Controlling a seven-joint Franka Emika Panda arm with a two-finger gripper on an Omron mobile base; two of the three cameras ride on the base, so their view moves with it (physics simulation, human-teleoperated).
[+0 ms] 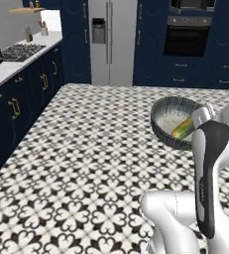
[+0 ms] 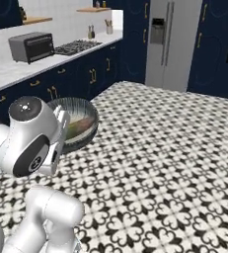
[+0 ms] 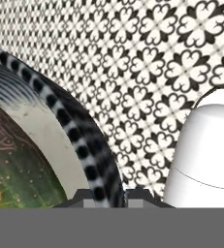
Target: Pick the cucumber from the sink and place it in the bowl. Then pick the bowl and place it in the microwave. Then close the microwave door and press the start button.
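Across both base views you've got the patterned floor (image 1: 86,149) spreading out, black-and-white tiles everywhere, with navy cabinets (image 1: 17,99) running down the left and the steel fridge (image 1: 108,39) standing at the far wall. Beside the fridge in the left view sits the black oven (image 1: 188,39). On the white counter (image 2: 17,74) in the right view you can see a toaster oven (image 2: 31,47) and, further along, the hob (image 2: 78,47).

Now the arm (image 1: 205,183): it rises right in front of you, white with a dark joint, and carries the bowl (image 1: 166,115) up off the floor, close against the wrist. The bowl tips toward you, its pale inside showing.

Look at the hand view: the gripper (image 3: 104,196) has its two dark tips set tight on either side of the bowl's spotted rim, so it's clamped onto that rim.

And the cucumber (image 1: 184,128)? It's lying inside the bowl, down on the low side against the wall, yellowish-green. In the right view you catch it as a green streak (image 2: 78,127) just past the wrist.
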